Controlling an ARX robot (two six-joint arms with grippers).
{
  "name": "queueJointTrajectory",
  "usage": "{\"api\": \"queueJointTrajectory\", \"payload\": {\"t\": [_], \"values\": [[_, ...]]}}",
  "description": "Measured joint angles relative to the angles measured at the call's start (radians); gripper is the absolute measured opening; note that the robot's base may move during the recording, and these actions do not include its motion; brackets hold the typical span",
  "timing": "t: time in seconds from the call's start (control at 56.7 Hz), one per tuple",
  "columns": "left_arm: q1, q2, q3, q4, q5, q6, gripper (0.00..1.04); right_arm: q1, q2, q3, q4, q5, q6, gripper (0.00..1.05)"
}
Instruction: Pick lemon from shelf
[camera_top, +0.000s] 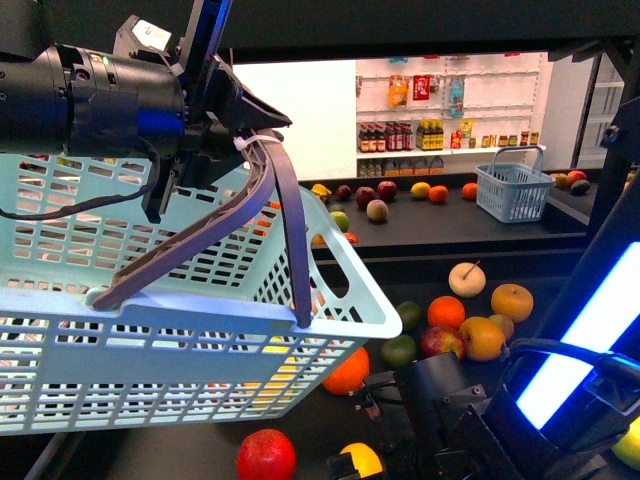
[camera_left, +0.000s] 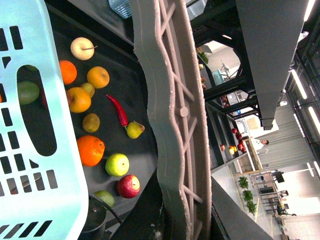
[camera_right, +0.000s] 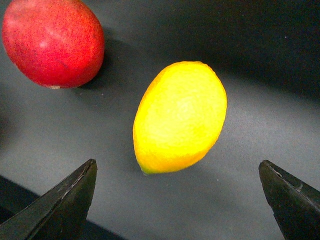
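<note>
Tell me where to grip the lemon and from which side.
Grip the lemon across its wide middle, coming straight down with the open right gripper. It lies on its side on the shelf, and the red fruit sits apart from it.

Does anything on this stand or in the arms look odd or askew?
The light-blue basket hangs slightly tilted by its handle from the left gripper. One red chili lies among the fruit on the shelf. Nothing looks spilled or damaged.
</note>
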Motion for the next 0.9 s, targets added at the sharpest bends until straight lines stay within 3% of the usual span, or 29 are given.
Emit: {"api": "queueJointTrajectory", "payload": {"t": [0.3,0.671,0.812,0.9], "values": [[0.0,0.0,0.0,0.0,0.0,0.0,0.11,0.028,0.136,0.197,-0.06,0.046,-0.023,0.97],[0.0,0.0,0.0,0.0,0.0,0.0,0.11,0.032,0.199,0.296,-0.097,0.063,-0.049,0.97],[0.0,0.0,0.0,0.0,0.0,0.0,0.11,0.03,0.2,0.294,-0.099,0.056,-0.063,0.75],[0.0,0.0,0.0,0.0,0.0,0.0,0.11,0.027,0.199,0.286,-0.095,0.048,-0.07,0.71]]}}
